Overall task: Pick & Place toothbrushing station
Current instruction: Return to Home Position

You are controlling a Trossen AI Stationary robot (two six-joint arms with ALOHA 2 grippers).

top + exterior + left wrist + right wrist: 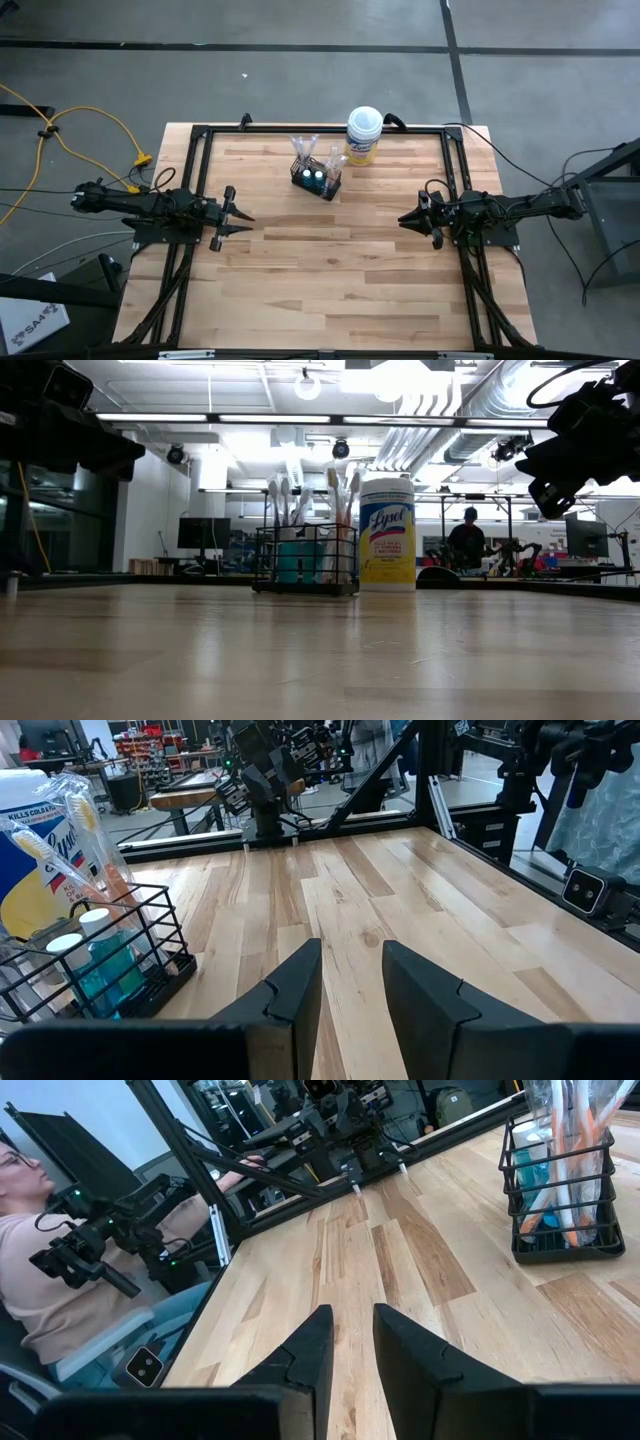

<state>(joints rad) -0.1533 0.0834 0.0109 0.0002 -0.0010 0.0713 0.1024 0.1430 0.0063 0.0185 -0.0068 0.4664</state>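
Observation:
The toothbrushing station is a small black wire basket standing on its base at the table's far middle. Several pale toothbrushes stand upright in it, along with two white-capped teal bottles. The basket also shows in the low view, the left wrist view and the right wrist view. My left gripper hovers level at the table's left side, open, with nothing between its fingers. My right gripper hovers at the right side, open and empty too. Both are well short of the basket.
A white-lidded, yellow-labelled canister stands just right of the basket, close beside it. A black frame borders the table's far, left and right sides. A seated person is beyond the table's edge. Bare wood lies between the arms.

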